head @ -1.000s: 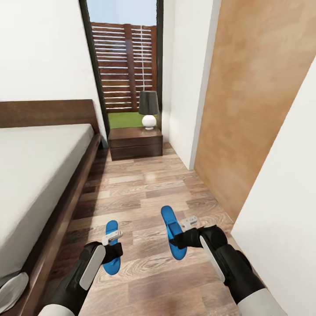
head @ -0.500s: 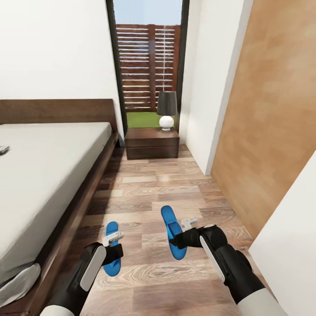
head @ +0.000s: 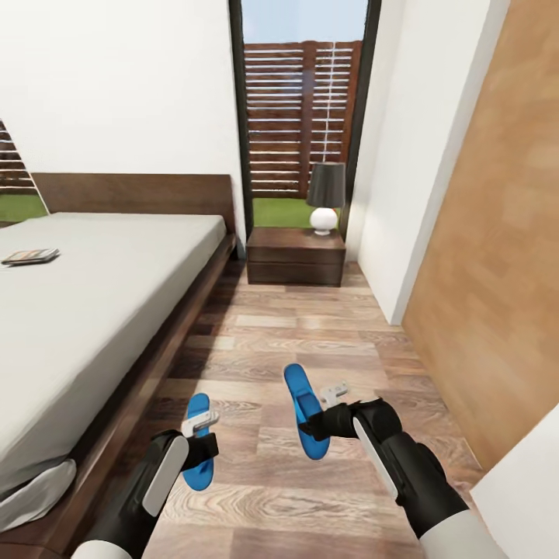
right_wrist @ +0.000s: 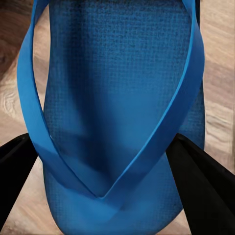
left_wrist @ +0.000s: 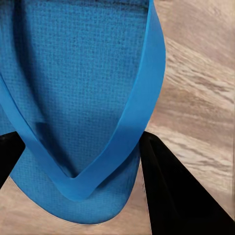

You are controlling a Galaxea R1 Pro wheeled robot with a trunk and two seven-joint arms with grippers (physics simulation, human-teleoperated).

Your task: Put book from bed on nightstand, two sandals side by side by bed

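Both our claws carry a blue sandal above the floor beside the bed.

Our left claw (head: 203,446) pinches the left sandal (head: 199,440), its black fingers (left_wrist: 176,196) pressed against the straps from either side near the point where they meet. Our right claw (head: 317,423) pinches the right sandal (head: 304,410) the same way, a finger (right_wrist: 205,186) tight on each outer side of the straps. The two sandals hang apart, above the wood floor (head: 310,341). The bed (head: 85,310) runs along to the left of our left claw, and the book (head: 29,255) lies flat on its mattress, far ahead and left. The nightstand (head: 296,255) stands well ahead of both claws, against the far wall, with a lamp (head: 325,196) on top.
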